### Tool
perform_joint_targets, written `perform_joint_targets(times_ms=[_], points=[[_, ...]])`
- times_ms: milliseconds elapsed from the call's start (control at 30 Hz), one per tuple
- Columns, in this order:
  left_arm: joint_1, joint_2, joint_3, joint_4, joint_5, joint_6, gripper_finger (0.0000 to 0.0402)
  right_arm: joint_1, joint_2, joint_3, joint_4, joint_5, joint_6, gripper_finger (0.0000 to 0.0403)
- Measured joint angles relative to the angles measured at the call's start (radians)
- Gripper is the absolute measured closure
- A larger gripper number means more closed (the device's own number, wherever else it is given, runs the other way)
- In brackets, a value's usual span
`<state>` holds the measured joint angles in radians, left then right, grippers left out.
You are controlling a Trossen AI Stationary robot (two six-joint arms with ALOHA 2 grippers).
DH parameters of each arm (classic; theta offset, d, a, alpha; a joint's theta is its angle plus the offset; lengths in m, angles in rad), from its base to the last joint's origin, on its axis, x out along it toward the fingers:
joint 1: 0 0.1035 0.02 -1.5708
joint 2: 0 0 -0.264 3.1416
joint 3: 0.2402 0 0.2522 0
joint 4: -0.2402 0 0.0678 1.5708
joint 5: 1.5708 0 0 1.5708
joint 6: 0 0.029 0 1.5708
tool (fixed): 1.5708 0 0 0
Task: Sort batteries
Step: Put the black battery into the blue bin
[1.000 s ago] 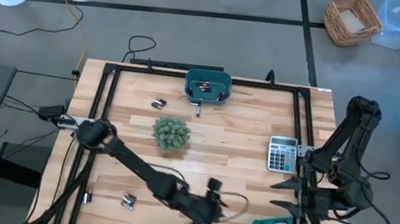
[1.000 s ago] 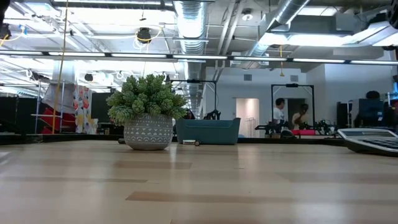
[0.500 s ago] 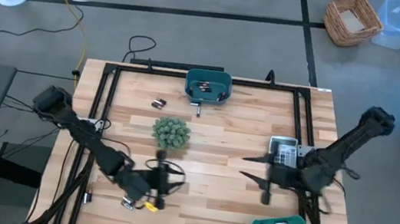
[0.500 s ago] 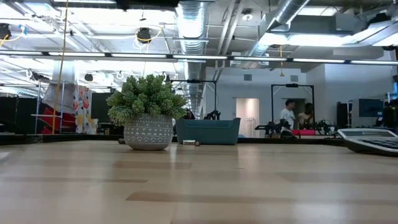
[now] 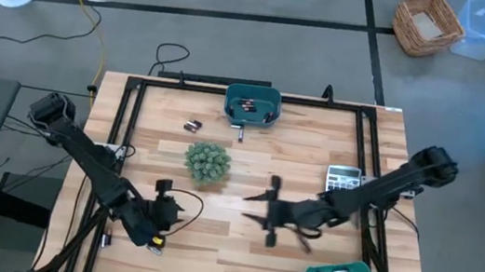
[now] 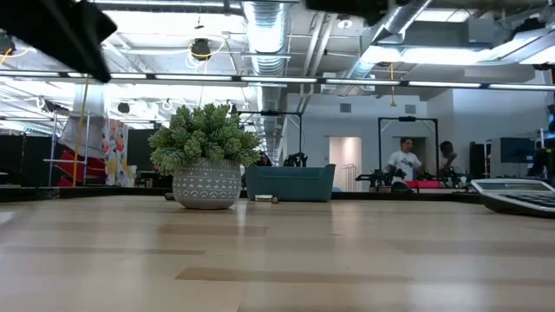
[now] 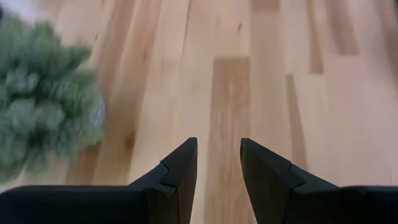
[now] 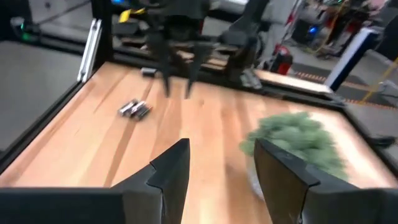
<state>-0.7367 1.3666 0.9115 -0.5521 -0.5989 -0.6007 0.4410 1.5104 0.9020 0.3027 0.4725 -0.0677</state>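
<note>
two teal bins, one plant

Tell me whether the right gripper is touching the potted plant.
Apart. In the high view the right gripper hangs over bare wood, with a clear strip of tabletop between it and the potted plant. Its fingers are open and hold nothing.

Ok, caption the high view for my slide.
Sorting batteries: left tool near the table's front-left, right tool over mid-table beside the potted plant, both open and empty.
</note>
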Motion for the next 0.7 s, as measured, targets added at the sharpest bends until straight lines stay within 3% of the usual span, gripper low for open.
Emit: perform_joint_targets(times_ms=[467, 700], points=[[-0.222, -0.111, 0.001, -0.194, -0.487, -0.114, 0.0286, -0.019, 0.615, 0.546, 0.060, -0.102, -0.016, 0.0209], [-0.280, -0.158, 0.001, -0.267, -0.529, -0.167, 0.0286, -0.044, 0.829, 0.776, 0.060, -0.169, 0.045, 0.0209]])
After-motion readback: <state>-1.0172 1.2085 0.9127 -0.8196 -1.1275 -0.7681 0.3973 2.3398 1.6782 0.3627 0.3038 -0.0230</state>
